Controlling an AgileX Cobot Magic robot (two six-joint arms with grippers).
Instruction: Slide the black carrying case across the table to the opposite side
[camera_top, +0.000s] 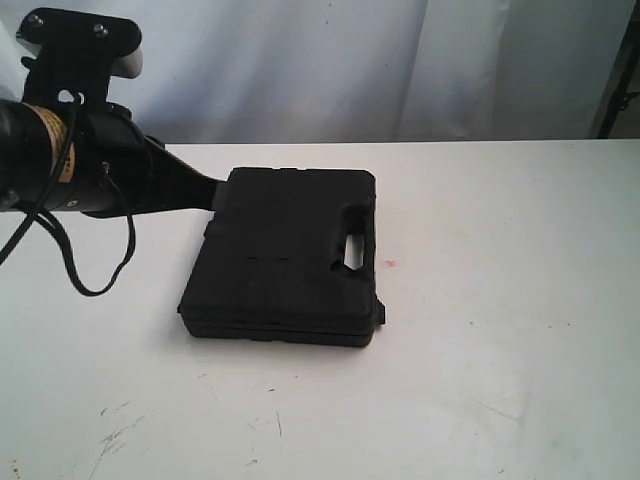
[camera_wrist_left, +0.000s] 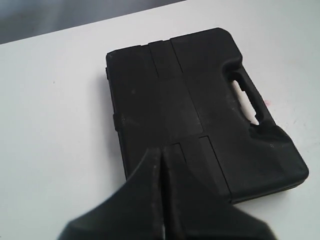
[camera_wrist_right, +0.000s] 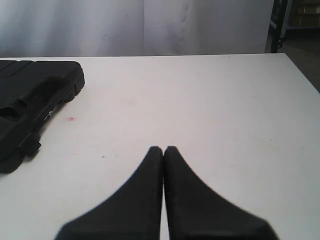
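Progress imo: late, near the end. The case lies flat approx mid bench, a bit left of centre in the ext view, and the slide looks done. Left end effector is clenched, empty, tip at the case's left edge. Right end effector is clenched too, well apart from it. Count: 1 case, 1 bench, 2 end effectors, 1 red dot.

Case blocks table centre; bare surface rightward; left hand at case edge.
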